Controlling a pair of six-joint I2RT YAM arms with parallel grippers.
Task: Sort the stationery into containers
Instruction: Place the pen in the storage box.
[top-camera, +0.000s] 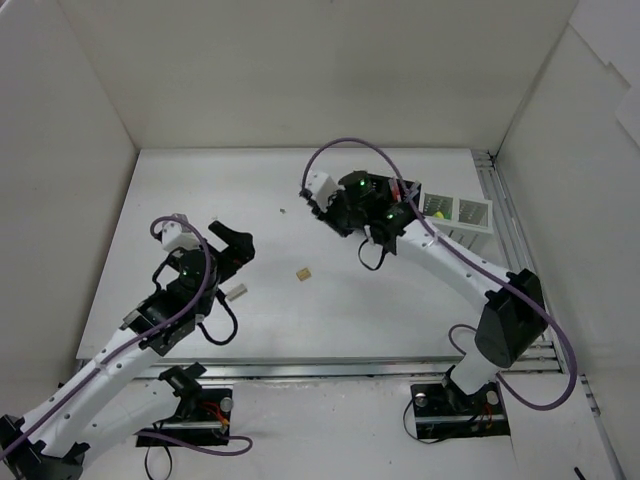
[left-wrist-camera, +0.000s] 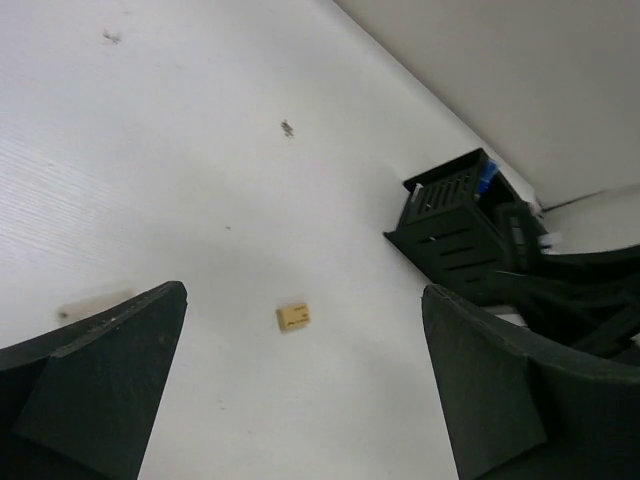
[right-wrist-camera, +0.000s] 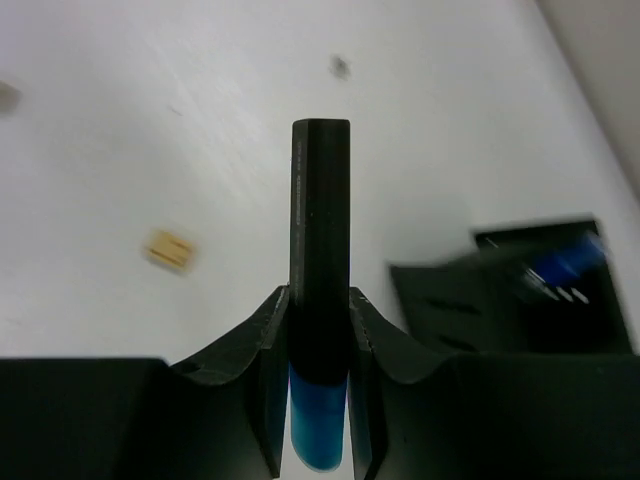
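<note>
Right claw (right-wrist-camera: 320, 300): clamped on a highlighter (right-wrist-camera: 320, 220); its black barrel juts past my fingertips, its blue end sits back between them.
Left claw (left-wrist-camera: 303, 292): fingers wide apart, hovering over the table (left-wrist-camera: 150, 150).
Black organizer (right-wrist-camera: 545, 290): near the held highlighter, with a blue item (right-wrist-camera: 565, 262) in it.
White organizer (top-camera: 458, 212): near the right wall, partly behind my right arm.
Eraser (top-camera: 302, 272): beige, loose on the table between my claws.

**White table bearing a few things**

A beige eraser (top-camera: 302, 272) lies near the middle of the table (top-camera: 200, 190), with a small pale piece (top-camera: 236, 292) to its left. A black organizer (left-wrist-camera: 445, 240) and a white organizer (top-camera: 475, 225) stand at the right side.
</note>
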